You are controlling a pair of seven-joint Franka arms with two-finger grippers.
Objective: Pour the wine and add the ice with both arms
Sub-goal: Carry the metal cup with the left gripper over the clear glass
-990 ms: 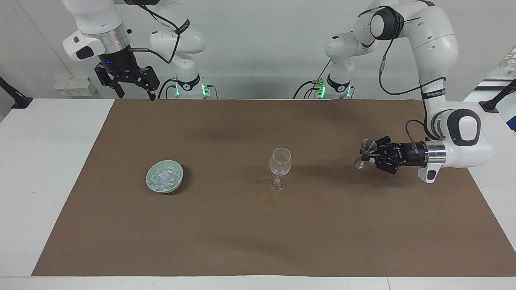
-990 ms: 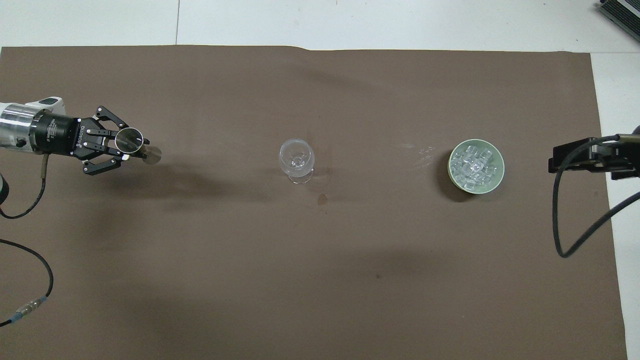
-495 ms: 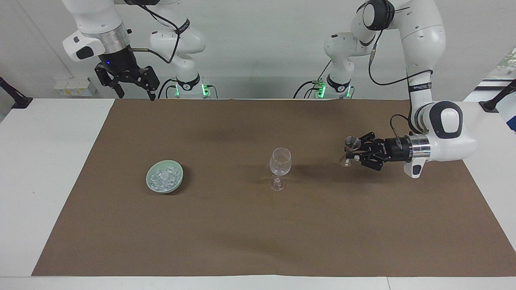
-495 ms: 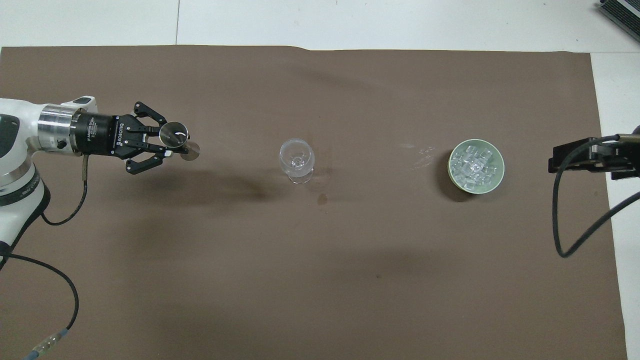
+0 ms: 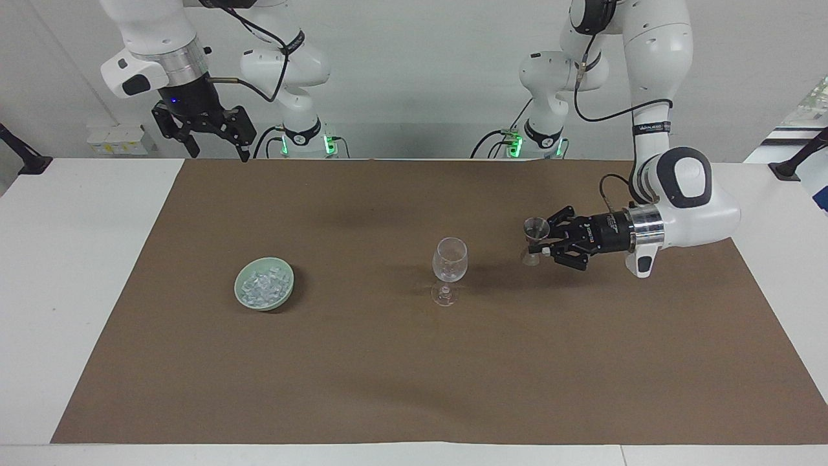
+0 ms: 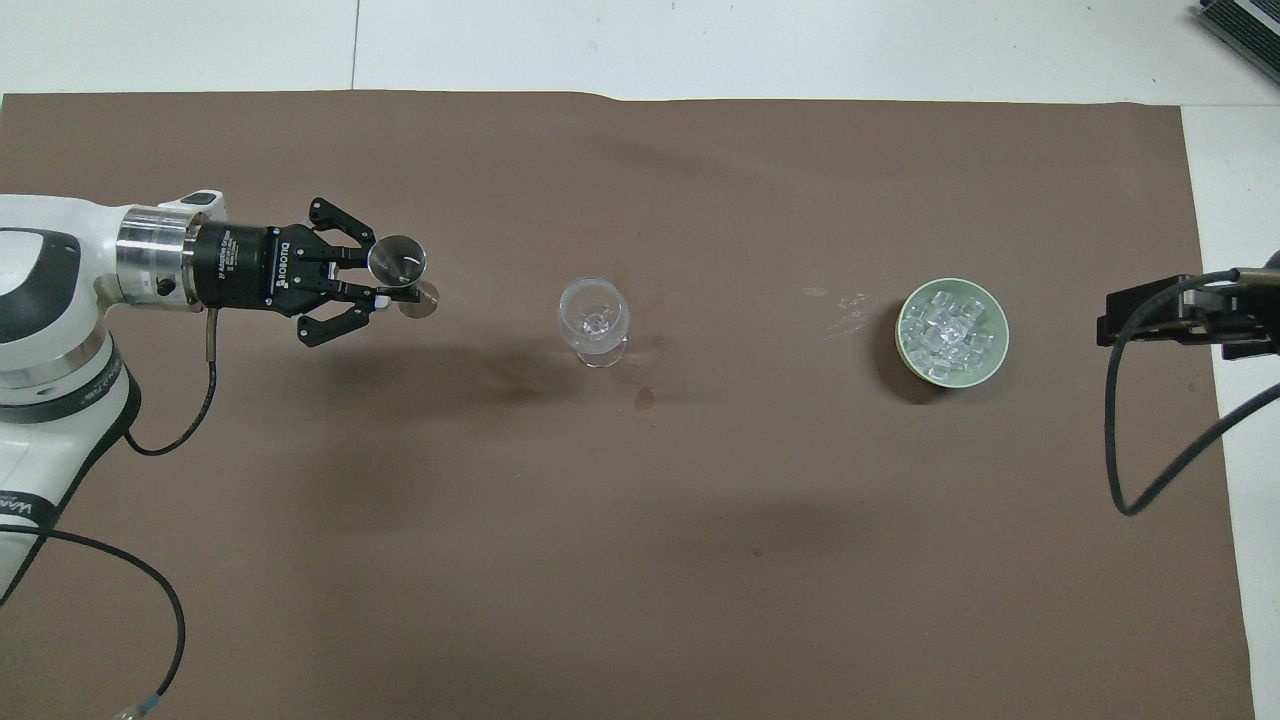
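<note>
- Right gripper (image 5: pixel 213 145) up in the air toward the mat's side edge, right arm's side; fingers spread wide, holding nothing, waiting. Same pose as a second ago.
- Left gripper (image 5: pixel 542 243) (image 6: pixel 395 290) lies horizontal above the mat, toward the left arm's end, pinched tight on the waist of a small metal double-cone measuring cup (image 5: pixel 535 239) (image 6: pixel 400 272).
- Cup's long axis is roughly vertical, slightly tilted; open mouth faces up. Can't tell if there is liquid in it.
- Change: over the last second the left gripper has carried the cup along the table toward the wine glass; a clear gap to the glass remains.
- Wine glass (image 5: pixel 448 268) (image 6: pixel 594 320) upright mid-mat, stem vertical, mouth up, looks empty. Unmoved.
- Small dark spot (image 6: pixel 645 399) on the mat just beside the glass foot, on the side nearer the robots.
- Pale green bowl (image 5: pixel 264 283) (image 6: pixel 951 331) toward the right arm's end, level with the glass, well apart from it. Unmoved.
- Ice (image 5: pixel 263 285) (image 6: pixel 945 328): pile of small clear chunks filling the bowl; none in the glass.
</note>
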